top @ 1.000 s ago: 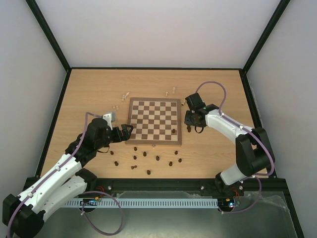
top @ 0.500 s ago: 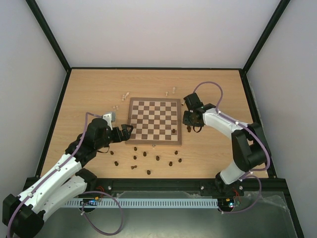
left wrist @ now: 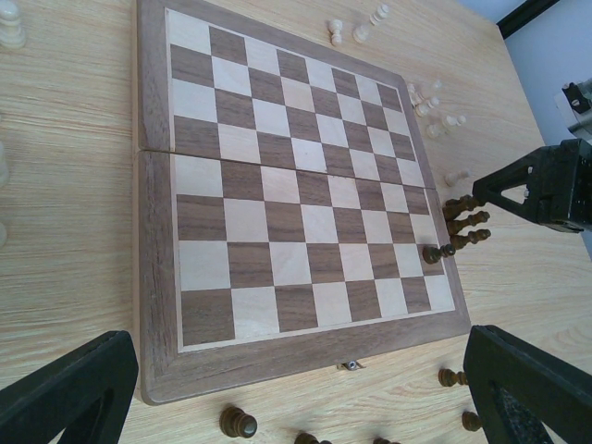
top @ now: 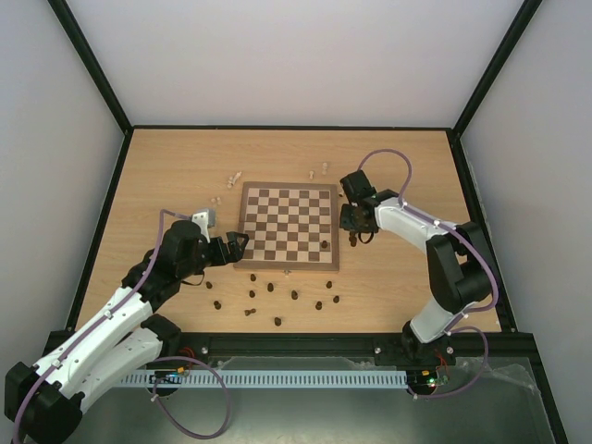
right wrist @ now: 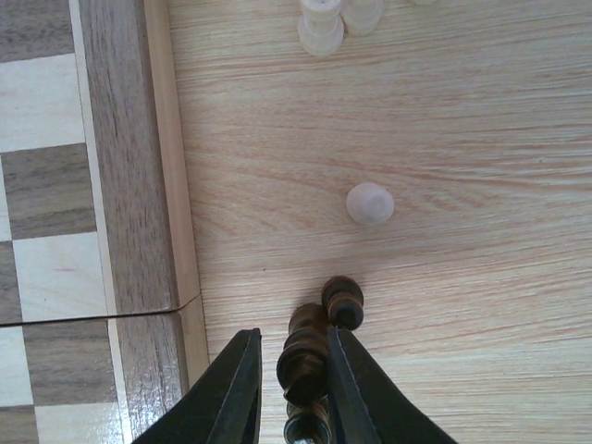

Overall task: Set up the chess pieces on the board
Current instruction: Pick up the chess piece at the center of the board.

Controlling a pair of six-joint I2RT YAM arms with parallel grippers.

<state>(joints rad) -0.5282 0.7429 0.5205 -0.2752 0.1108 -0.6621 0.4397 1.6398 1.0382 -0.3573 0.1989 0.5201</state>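
Light wood worktop (top: pixel 166 185) fills the walled cell, and the board (top: pixel 289 225) lies flat at its middle, square to the edges. That placement looks chosen so either arm can reach half of it.

The right end effector (right wrist: pixel 292 340) is low over the bare wood just beside the board's right edge. Its fingers (right wrist: pixel 242 393) are drawn in narrowly around one dark piece (right wrist: pixel 303 359). A sliver of gap shows on one side, so I cannot tell whether it already grips. It seems to be lining up along a tight cluster so it can take one piece without knocking the neighbours.

The left end effector (left wrist: pixel 298 344) sits at the board's near left corner, spread wide and holding nothing. It is probably parked there to stay clear while the other arm works.

By my count:
- There is one board.
- One dark piece on the board (left wrist: pixel 433 252) stands close to its near right corner.
- Three dark pieces form the cluster (left wrist: pixel 467 220) beside the right end effector.
- About ten dark pieces lie scattered (top: pixel 269 287) between the board and the worktop's near edge.
- At least seven pale pieces (left wrist: pixel 336 30) are strewn beyond the board toward the far edge and far right. Some are too small to count with certainty.

The set-up is barely begun.
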